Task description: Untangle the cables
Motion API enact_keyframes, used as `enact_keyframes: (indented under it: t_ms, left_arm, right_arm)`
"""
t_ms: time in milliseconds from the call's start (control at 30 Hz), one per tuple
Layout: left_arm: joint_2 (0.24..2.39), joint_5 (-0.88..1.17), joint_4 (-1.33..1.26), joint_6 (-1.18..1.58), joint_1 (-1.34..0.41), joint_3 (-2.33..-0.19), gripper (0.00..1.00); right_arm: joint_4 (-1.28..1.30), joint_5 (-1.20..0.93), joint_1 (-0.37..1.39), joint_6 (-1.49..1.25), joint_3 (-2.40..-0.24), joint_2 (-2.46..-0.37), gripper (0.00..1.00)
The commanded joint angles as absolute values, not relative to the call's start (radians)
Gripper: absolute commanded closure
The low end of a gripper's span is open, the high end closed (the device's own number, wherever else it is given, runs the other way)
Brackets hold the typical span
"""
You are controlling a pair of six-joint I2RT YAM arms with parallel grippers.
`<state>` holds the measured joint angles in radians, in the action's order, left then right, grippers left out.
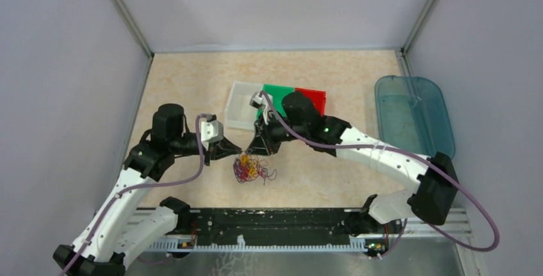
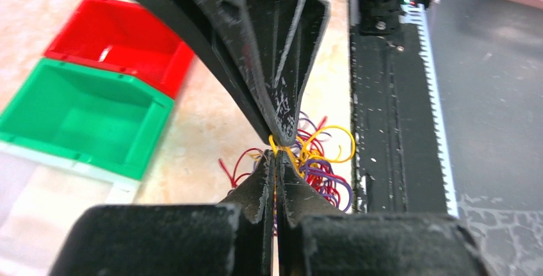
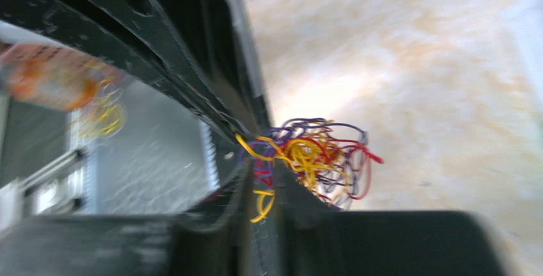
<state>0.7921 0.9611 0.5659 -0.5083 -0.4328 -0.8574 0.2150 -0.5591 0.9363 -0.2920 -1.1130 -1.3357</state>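
Observation:
The cables hang in one knotted bunch of red, yellow and purple strands above the table, between the two arms. My left gripper reaches the bunch from the left. In the left wrist view it is shut, with a yellow cable pinched at its tips and the rest of the cables just beyond. My right gripper comes down from the right, tip to tip with the left one. In the right wrist view it stands slightly open, a yellow loop hanging loose in the gap in front of the cables.
A clear bin, a green bin and a red bin stand in a row behind the bunch. A teal tray lies at the right. A black rail runs along the near edge.

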Motion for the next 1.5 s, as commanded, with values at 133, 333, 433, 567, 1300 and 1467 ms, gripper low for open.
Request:
enact_keyframes:
  t_ms: [133,333,433,567,1300,1467]
  left_arm:
    - [0.809,0.772,0.395,-0.108,-0.45,-0.871,1.0]
    - [0.799,0.717,0.382,-0.025,-0.452,-0.874,1.0]
    - [0.803,0.706,0.383,-0.009,-0.451,-0.888,1.0]
    - [0.811,0.734,0.396,0.006,-0.452,-0.911,1.0]
    - [0.837,0.992,0.361,0.131,-0.452,-0.972,1.0]
    - [0.859,1.077,0.323,0.209,-0.451,-0.995,1.0]
  right_arm:
    - [-0.044,0.082,1.042,-0.293,-0.934,-1.119,0.44]
    - [-0.178,0.212,1.13,-0.301,-0.866,-1.11,0.42]
    - [-0.225,0.217,1.146,-0.312,-0.844,-1.126,0.42]
    - [-0.254,0.222,1.154,-0.33,-0.842,-1.148,0.42]
    - [-0.312,0.289,1.155,-0.33,-0.837,-1.193,0.45]
    - [-0.369,0.305,1.155,-0.308,-0.84,-1.215,0.45]
